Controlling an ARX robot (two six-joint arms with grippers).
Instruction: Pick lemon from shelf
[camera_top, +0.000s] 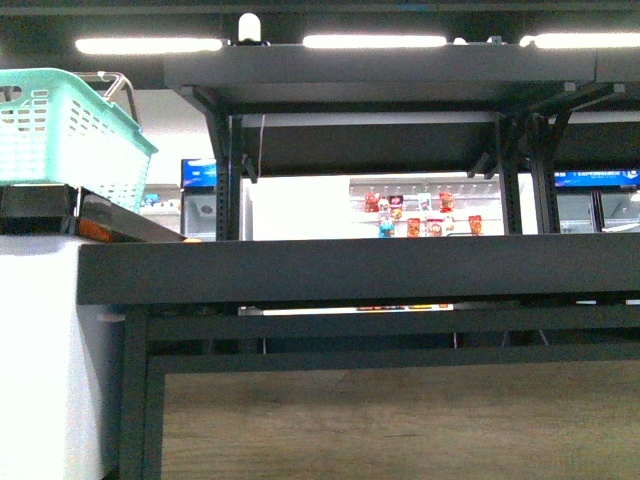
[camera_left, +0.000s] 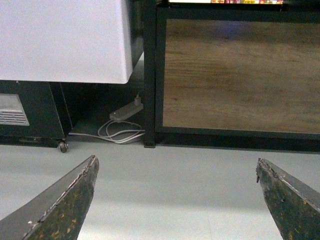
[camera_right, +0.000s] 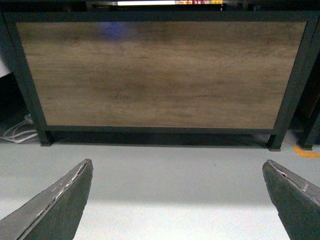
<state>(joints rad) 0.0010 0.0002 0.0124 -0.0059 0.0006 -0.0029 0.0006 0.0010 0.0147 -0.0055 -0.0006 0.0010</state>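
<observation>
Left arm: left gripper (camera_left: 176, 160) is hanging over pale floor, its two scuffed fingers (camera_left: 60, 205) spreading wide, holding nothing.
Right arm: right gripper (camera_right: 178, 162) is doing likewise, two dark fingers (camera_right: 55, 205) gaping apart, empty.
Rack: shelf (camera_top: 350, 270) is filling the front view, showing two dark decks edge-on and one wood panel (camera_top: 400, 420) below.
Fruit: lemon is not showing in any view; deck tops are lying hidden.
Writing: blue signs (camera_top: 590, 178) are glowing behind, lettering too small to read; red packets (camera_top: 415, 225) likewise unreadable.
Counts: one teal basket (camera_top: 60, 130), three light strips (camera_top: 375, 41), one power strip (camera_left: 125, 112) trailing white cable.
</observation>
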